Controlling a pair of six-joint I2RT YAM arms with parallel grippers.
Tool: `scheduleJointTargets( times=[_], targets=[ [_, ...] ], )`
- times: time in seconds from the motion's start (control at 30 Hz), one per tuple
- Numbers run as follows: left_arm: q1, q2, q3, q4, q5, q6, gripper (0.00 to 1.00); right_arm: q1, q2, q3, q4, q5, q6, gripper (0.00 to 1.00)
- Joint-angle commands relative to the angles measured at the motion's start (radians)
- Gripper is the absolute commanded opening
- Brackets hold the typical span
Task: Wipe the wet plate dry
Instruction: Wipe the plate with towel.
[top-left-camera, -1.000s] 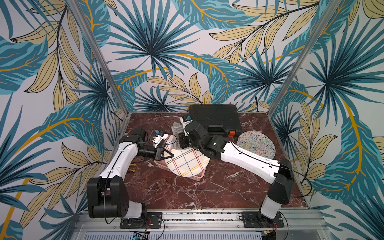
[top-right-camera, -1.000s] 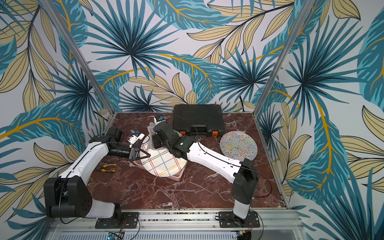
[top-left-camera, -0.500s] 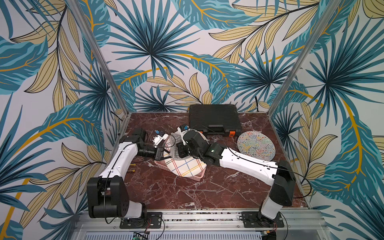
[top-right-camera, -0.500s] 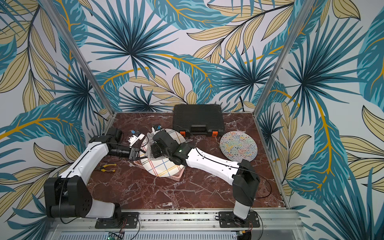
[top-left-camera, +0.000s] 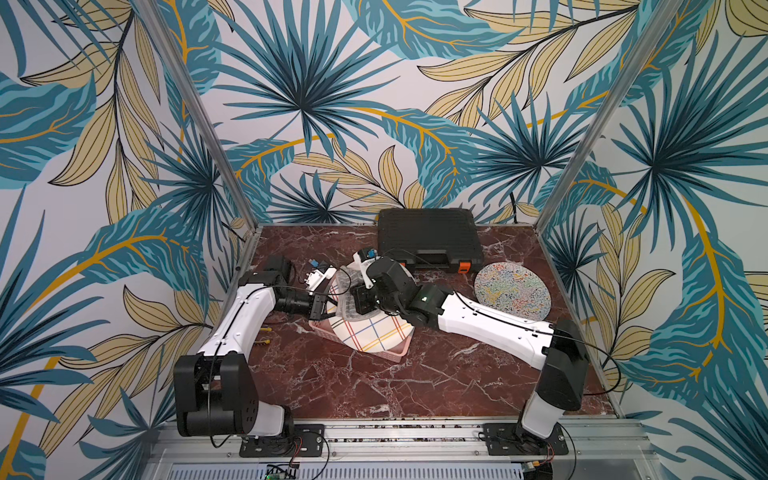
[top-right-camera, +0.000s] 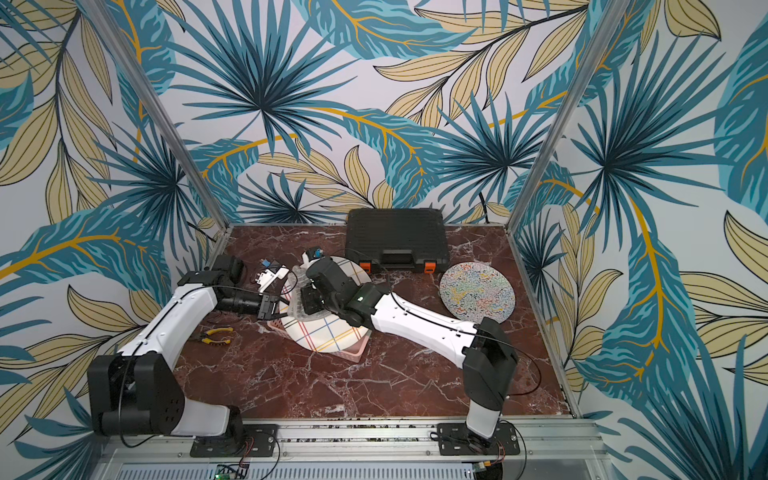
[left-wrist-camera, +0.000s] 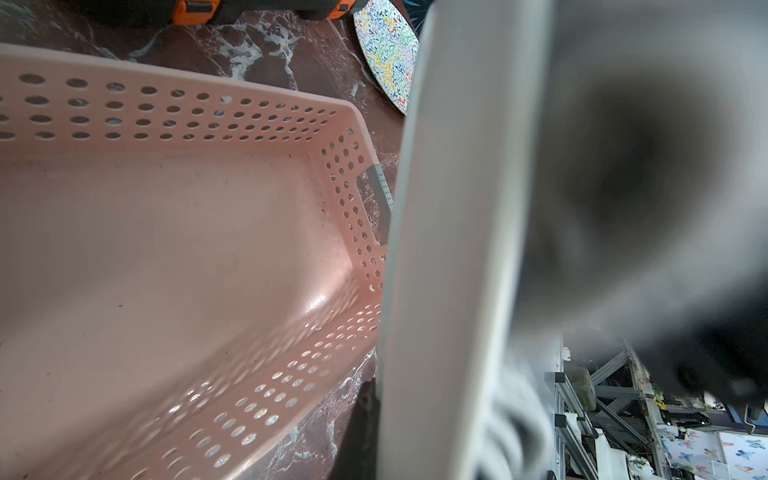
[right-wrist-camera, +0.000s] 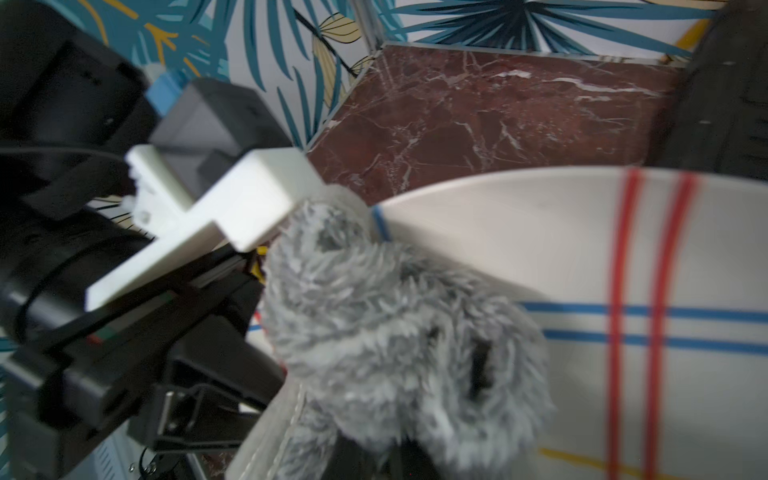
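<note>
A white plate with red, blue and yellow crossing lines is held tilted over a pink perforated basket. My left gripper is shut on the plate's left rim, which shows edge-on in the left wrist view. My right gripper is shut on a grey fluffy cloth. The cloth is pressed on the plate's upper left face, close to the left gripper. The cloth hides the right fingertips.
A black tool case lies at the back. A round multicoloured plate lies flat at the right. Yellow-handled pliers lie on the marble beside the left arm. The basket's holed wall sits right under the plate.
My right gripper has carried the cloth from the plate's far edge forward and left across its face, toward the left gripper. The left arm and the plate have stayed put.
</note>
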Motion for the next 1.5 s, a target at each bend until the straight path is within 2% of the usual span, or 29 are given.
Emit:
scheduleJointTargets(
  times=[0.0, 0.1, 0.23, 0.5, 0.7, 0.77, 0.87, 0.97, 1.23, 1.33, 1.47],
  targets=[
    [-0.007, -0.025, 0.042, 0.01, 0.106, 0.031, 0.0, 0.032, 0.056, 0.038, -0.024, -0.065, -0.026, 0.0],
    [-0.007, -0.026, 0.042, 0.009, 0.105, 0.03, 0.0, 0.032, 0.056, 0.024, -0.029, -0.028, -0.017, 0.0],
    [-0.006, -0.027, 0.041, 0.009, 0.107, 0.03, 0.0, -0.006, -0.005, -0.093, -0.001, 0.045, 0.034, 0.0],
    [-0.006, -0.026, 0.042, 0.004, 0.114, 0.034, 0.0, -0.174, -0.208, -0.361, 0.0, 0.18, 0.088, 0.0],
    [-0.007, -0.023, 0.043, 0.003, 0.115, 0.036, 0.0, -0.224, -0.278, -0.389, -0.076, 0.298, 0.004, 0.0],
    [-0.007, -0.024, 0.044, 0.005, 0.117, 0.037, 0.0, -0.223, -0.281, -0.387, -0.081, 0.276, 0.002, 0.0],
    [-0.007, -0.026, 0.045, 0.01, 0.115, 0.031, 0.0, -0.191, -0.264, -0.389, -0.044, 0.225, 0.008, 0.0],
    [-0.006, -0.026, 0.043, 0.013, 0.113, 0.028, 0.0, -0.099, -0.212, -0.356, -0.013, 0.197, -0.006, 0.0],
    [-0.006, -0.024, 0.042, 0.014, 0.108, 0.023, 0.0, 0.087, -0.019, -0.143, -0.003, 0.09, -0.048, 0.0],
    [-0.005, -0.025, 0.04, 0.017, 0.107, 0.021, 0.0, 0.12, 0.049, -0.074, -0.034, 0.047, -0.075, 0.0],
    [-0.005, -0.026, 0.042, 0.02, 0.108, 0.017, 0.0, 0.133, 0.084, -0.063, -0.078, 0.024, -0.091, 0.0]
  ],
)
